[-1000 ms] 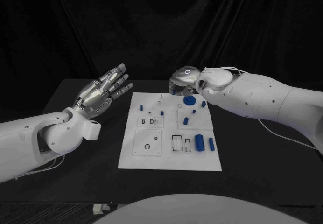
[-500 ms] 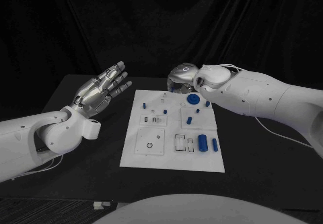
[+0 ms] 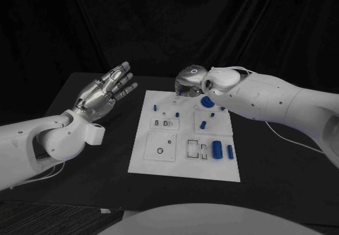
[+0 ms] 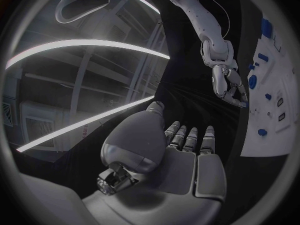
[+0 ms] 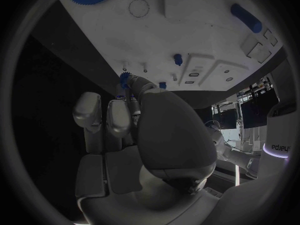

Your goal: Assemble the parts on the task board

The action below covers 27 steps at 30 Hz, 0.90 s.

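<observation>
While the left hand point(image 3: 105, 93) hangs above the black table point(image 3: 84, 85) just off the board's left edge, its palm is flat and its fingers are spread apart with nothing in them; the left wrist view shows the same hand point(image 4: 181, 152) with fingers straight and released. To its right lies the white task board point(image 3: 185, 164), set lengthwise away from the robot in the middle of the table. On the board's left half sit a small blue peg point(image 3: 155, 105) near the far end and, closer to the robot, a dark ring point(image 3: 159, 150) on a raised square. Further right, two blue cylinders point(image 3: 217, 148) lie side by side in the near right part of the board, a short blue piece point(image 3: 203, 125) lies beyond them, and a round blue gear point(image 3: 207, 101) lies flat near the far right corner. Over the far edge of the board, between the peg and the gear, the right hand point(image 3: 189, 84) points down with its fingers drawn together. In the right wrist view, the fingers point(image 5: 134, 85) of this hand point(image 5: 144, 135) close on a small blue toothed part point(image 5: 125, 79) at their tips, held just beside the board's surface point(image 5: 187, 30); whether the part touches the board cannot be told.
</observation>
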Motion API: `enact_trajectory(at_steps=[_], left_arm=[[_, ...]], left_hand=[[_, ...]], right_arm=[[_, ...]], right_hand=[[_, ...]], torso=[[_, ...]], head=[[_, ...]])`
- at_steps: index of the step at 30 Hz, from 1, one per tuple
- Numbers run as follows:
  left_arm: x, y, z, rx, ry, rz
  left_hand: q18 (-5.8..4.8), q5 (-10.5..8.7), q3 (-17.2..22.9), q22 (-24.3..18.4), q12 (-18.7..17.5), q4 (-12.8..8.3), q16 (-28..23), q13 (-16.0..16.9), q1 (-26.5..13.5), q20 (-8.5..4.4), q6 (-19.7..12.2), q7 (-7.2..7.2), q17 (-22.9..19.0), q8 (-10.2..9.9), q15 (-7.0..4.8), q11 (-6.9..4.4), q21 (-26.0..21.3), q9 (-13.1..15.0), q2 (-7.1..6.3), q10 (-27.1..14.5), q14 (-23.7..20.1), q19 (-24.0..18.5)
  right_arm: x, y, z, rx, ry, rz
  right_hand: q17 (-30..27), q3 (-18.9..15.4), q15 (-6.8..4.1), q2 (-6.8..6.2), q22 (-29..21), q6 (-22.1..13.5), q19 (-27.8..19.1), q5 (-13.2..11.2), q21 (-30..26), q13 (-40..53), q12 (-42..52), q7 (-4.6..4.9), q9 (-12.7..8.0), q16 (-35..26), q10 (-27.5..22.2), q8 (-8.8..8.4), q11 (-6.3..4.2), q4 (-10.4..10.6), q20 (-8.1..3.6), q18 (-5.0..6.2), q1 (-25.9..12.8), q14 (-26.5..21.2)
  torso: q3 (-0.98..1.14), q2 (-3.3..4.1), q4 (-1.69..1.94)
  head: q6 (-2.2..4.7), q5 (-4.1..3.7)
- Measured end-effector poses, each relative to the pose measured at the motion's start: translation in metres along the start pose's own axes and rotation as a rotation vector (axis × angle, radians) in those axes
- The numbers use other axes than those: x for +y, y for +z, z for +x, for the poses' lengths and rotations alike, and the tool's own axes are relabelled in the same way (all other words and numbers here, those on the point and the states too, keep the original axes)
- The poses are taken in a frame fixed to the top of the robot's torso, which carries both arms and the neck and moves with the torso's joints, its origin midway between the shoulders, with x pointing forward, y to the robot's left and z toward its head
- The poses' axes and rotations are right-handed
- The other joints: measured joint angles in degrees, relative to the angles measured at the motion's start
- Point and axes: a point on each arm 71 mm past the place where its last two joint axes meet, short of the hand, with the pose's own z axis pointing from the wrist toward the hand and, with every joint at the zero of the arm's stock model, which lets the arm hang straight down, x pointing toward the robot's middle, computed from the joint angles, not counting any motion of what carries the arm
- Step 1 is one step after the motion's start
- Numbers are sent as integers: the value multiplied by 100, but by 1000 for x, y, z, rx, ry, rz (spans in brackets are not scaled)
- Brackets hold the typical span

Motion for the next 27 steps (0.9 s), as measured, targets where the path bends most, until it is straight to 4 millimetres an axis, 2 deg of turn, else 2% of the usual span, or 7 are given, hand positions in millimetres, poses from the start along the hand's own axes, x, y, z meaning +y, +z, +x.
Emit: enact_trajectory(at_steps=[3, 8, 9, 14, 27], left_arm=[[0, 1, 0, 1, 1, 1], [0, 1, 1, 2, 0, 1], [0, 1, 1, 3, 0, 0], [0, 2, 2, 6, -2, -1], [0, 2, 3, 9, -4, -3]], left_hand=[[0, 0, 0, 0, 0, 0, 0, 0, 0, 0, 2, 0, 1, 0, 0, 0, 0, 0, 0, -1, 0, 0], [0, 0, 0, 0, 0, 0, 0, 0, 0, 1, 1, 2, 1, 0, 0, 0, 0, 0, 0, -1, 0, 1], [-1, 0, 0, 0, 0, 0, 0, 0, 0, 31, 15, 15, 0, 0, 0, 0, 0, 0, 0, -1, 0, 31], [-1, 0, 0, 0, 0, 0, 5, 0, 0, 29, 81, 81, 0, 0, 0, 0, 0, 0, 0, -1, 0, 29], [-1, 1, 0, 0, 0, 0, 5, 0, 0, 29, 122, 123, 0, 0, 0, -1, 0, 0, 0, -1, 0, 29]], right_arm=[[-1, 0, 0, -2, -1, 10], [-2, 2, -1, -8, -2, 25], [-2, 2, -1, -9, -2, 28], [-4, 2, -1, -9, -3, 42], [-8, 2, -1, -9, -6, 76]], right_hand=[[1, 0, 0, 0, 14, -1, 19, 0, 3, 0, 0, 0, 1, 0, 1, 0, 1, 0, 19, 0, 0, 0], [1, 0, 0, 0, 18, -1, 20, -42, 3, 0, 0, 0, 1, 0, 9, 0, 9, 0, 19, -1, 0, 0], [1, 0, 0, 0, 18, -1, 19, -42, 3, 0, 0, 1, 1, 0, 10, 0, 9, 0, 19, -1, 0, 0], [1, 0, 0, 0, 19, -2, 20, -42, 3, 0, 0, 1, 1, 0, 11, 0, 10, 0, 19, -1, 0, 0], [0, 70, 0, 0, 37, -21, 20, -42, 3, 0, -68, 20, 4, 0, 19, -1, 18, -70, 19, -1, 0, 0]], torso=[[-2, 31, 37], [-3, 99, 124], [-2, 110, 137], [8, 165, 207], [19, 194, 286]], head=[[0, -43], [0, -151], [0, -160], [0, -200], [0, -215]])
